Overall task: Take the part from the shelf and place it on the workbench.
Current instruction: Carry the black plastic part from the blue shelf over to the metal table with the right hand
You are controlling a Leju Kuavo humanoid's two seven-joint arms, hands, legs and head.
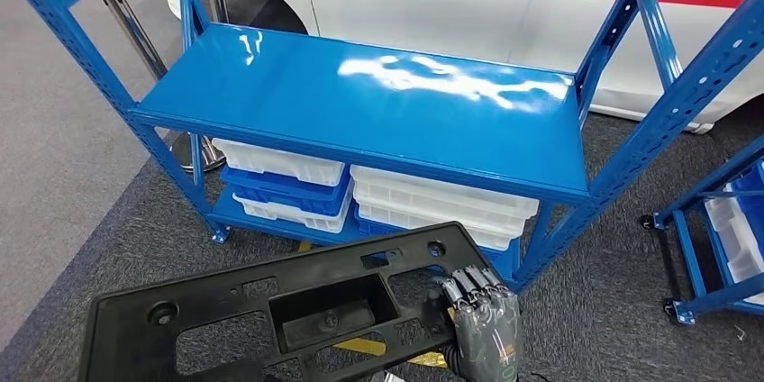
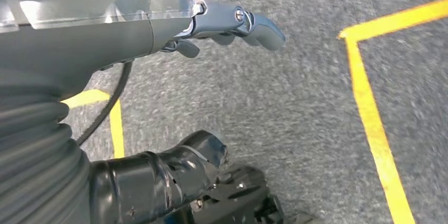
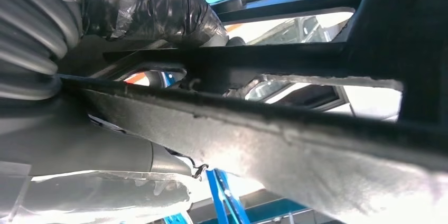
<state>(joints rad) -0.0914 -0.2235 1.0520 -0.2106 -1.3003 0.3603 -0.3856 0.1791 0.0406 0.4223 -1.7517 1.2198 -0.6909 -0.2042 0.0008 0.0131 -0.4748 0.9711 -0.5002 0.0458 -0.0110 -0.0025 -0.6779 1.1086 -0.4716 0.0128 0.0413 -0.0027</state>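
Blue shelf [image 1: 360, 98] stands behind the black part [image 1: 297, 301], white trays [image 1: 432, 202] beneath.

Bright overhead light — glare on the shelf [image 1: 432, 76]; wrist views soft.

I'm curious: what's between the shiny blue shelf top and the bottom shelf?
Head view: stacked white trays and blue trays between the blue shelf top and bottom shelf.

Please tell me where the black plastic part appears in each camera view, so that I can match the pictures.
Head view: the black part lies across the lower frame, the right hand gripping its right end.
Left wrist view: not in it.
Right wrist view: its edge crosses the picture, close to the lens.
Shared landmark: the blue shelf, blue bars behind the part.
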